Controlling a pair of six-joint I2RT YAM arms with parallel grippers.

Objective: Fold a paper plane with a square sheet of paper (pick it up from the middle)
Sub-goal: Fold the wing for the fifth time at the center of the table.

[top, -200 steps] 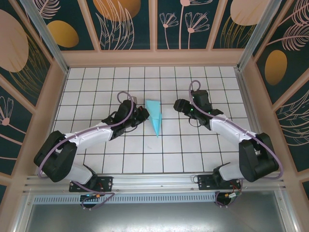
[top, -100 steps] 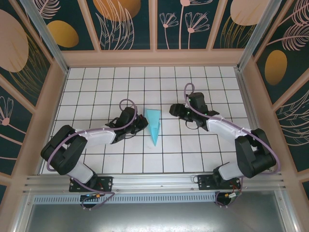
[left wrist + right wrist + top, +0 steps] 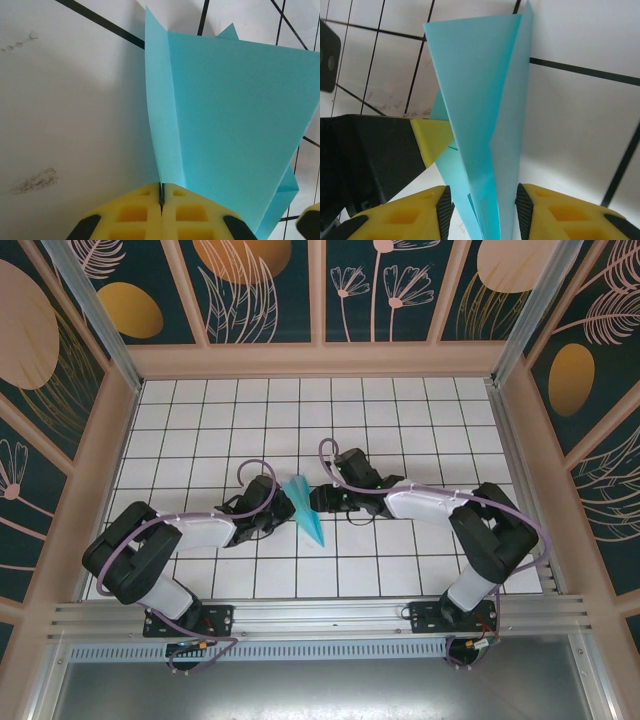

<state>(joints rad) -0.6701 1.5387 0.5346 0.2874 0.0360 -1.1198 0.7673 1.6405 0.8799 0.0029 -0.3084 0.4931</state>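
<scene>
Saw left gripper point(image 3: 161, 194) clamped on paper plane point(image 3: 225, 115) fold; right gripper point(image 3: 482, 212) jaws stood apart, astride it. Skewed squeeze could've crumpled wing.

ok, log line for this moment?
left gripper: shut on paper plane | right gripper: open, astride it | shape: pointed dart, mid-table

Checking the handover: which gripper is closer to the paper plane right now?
Left. The left gripper is shut on the paper plane, pinching a fold; the right gripper straddles it from the opposite side, jaws apart.
</scene>
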